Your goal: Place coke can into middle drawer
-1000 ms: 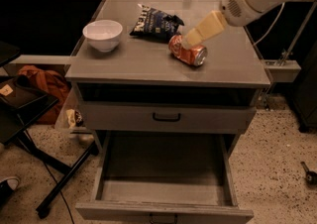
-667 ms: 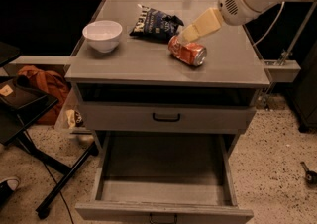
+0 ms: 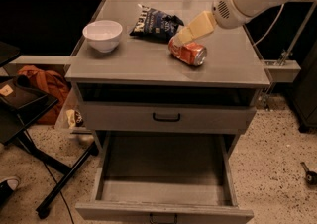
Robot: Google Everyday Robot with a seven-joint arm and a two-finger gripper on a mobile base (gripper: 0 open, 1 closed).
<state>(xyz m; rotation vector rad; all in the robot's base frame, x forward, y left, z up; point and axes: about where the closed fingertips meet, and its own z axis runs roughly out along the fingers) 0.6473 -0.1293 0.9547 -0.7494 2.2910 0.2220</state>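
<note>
The coke can [image 3: 188, 52] lies on its side on the grey cabinet top [image 3: 129, 62], right of centre, its silver end facing front right. My gripper [image 3: 181, 37], cream-coloured on a white arm coming in from the upper right, is open well above the can, not touching it. The middle drawer [image 3: 163, 171] is pulled wide open below, low at the cabinet's front, with a bare grey floor and a small dark handle [image 3: 163, 216] on its front panel.
A white bowl [image 3: 102, 34] stands at the top's left. A dark blue chip bag [image 3: 156, 22] lies behind the can. A shut grey drawer front with a black handle [image 3: 166, 117] is above the open drawer. A black stand [image 3: 29, 119] and orange bag [image 3: 47, 86] are at left.
My gripper has shifted only slightly above the can. The can has not moved. The drawer stays open.
</note>
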